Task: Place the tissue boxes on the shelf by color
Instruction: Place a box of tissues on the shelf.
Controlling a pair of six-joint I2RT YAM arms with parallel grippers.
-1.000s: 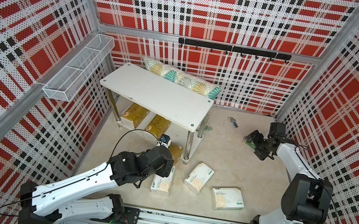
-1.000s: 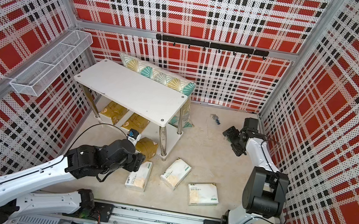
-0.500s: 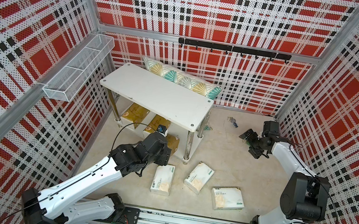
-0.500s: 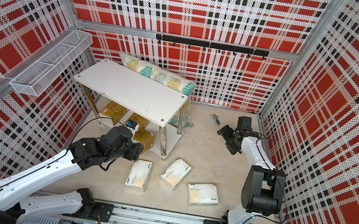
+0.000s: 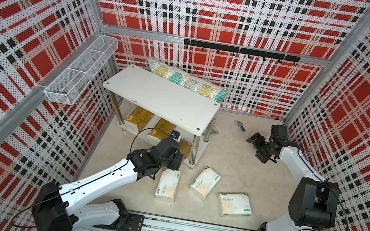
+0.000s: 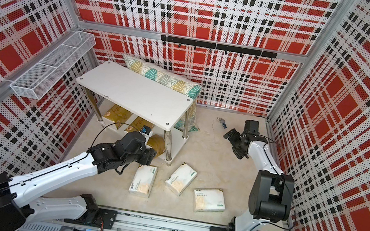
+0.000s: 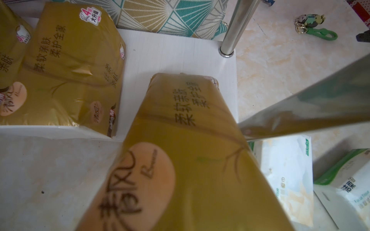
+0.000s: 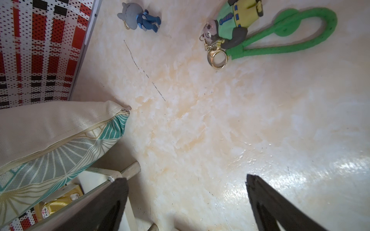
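Your left jaws hold a gold tissue pack (image 7: 190, 160). It is tilted, and its far end is over the front edge of the lower tier of the shelf (image 7: 172, 52), beside two gold packs (image 7: 74, 66) that lie there. Three white packs (image 5: 205, 183) lie on the floor (image 5: 235, 155) near the shelf. Your right jaws stand wide and empty above the floor.

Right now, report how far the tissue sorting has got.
Done: two gold packs lie on the lower tier of the shelf. In hand: the left pincer grips the third gold pack, its far end over that tier's edge. Left: three white packs on the floor, none shelved; the right pincer is open, holding nothing.
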